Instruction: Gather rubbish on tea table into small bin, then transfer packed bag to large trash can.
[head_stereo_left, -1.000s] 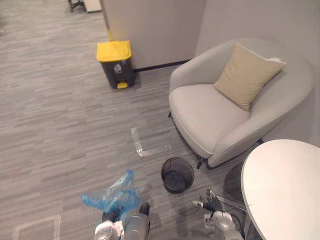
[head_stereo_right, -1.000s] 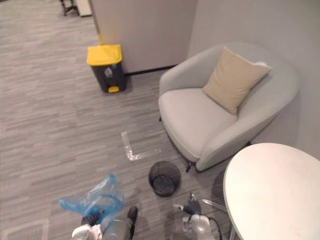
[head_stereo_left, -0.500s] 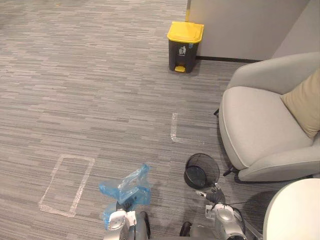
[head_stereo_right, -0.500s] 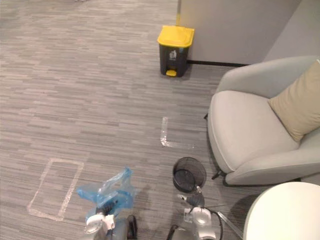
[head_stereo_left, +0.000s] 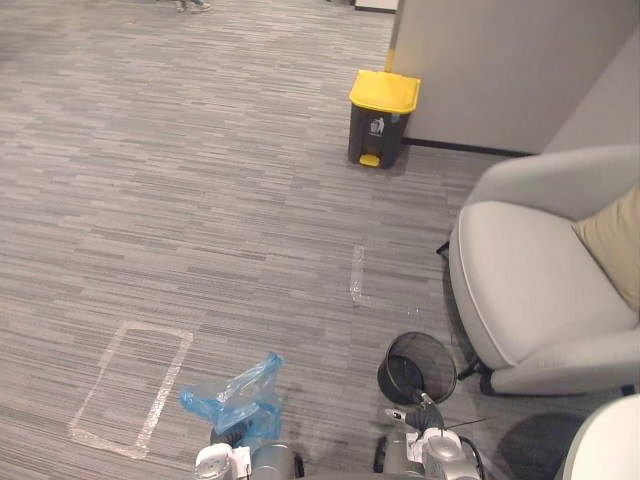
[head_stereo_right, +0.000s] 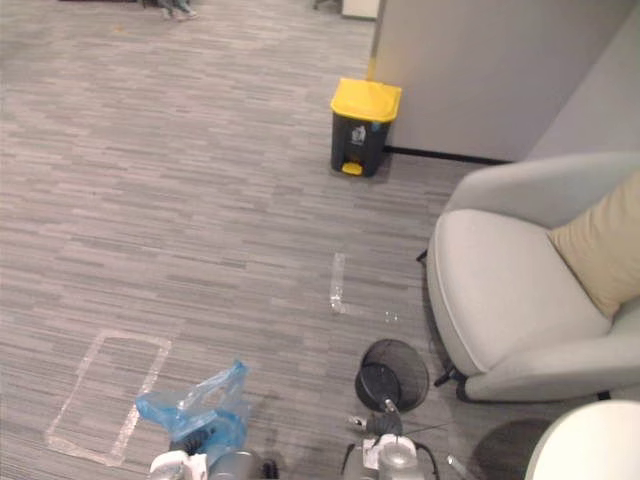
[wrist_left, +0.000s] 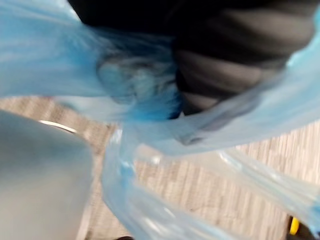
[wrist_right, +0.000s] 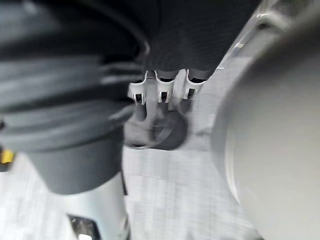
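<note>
Left wrist view shows thin blue film of the rubbish bag (wrist_left: 135, 95) bunched and stretched over the dark ribbed cover of the left hand (wrist_left: 240, 55). The fingers are buried in the plastic, so I cannot tell how they grip. In the left eye view the bag stands crumpled above that hand at 7 o'clock, low in the picture, its contents hard to make out.

In the right wrist view the right hand (wrist_right: 164, 92) hangs with its fingers loose and straight, holding nothing. Past them is the dark rim of the small bin (wrist_right: 157, 135), blurred. From the head, that black mesh bin stands on the floor at 5 o'clock, just beside the armchair's (head_stereo_left: 530, 290) front edge.

The armchair is cut off at 3 o'clock, and so is its tan cushion (head_stereo_left: 612, 245). A sliver of the white tea table (head_stereo_left: 610, 452) shows at the 5 o'clock corner.

The floor is grey striped carpet (head_stereo_left: 180, 180) with a taped rectangle (head_stereo_left: 130, 385) at 8 o'clock and a short tape strip (head_stereo_left: 357, 275) near the centre. The large trash can (head_stereo_left: 382, 118), dark with a yellow lid, stands at 1 o'clock against a grey partition wall (head_stereo_left: 500, 70), well apart from the bag.
</note>
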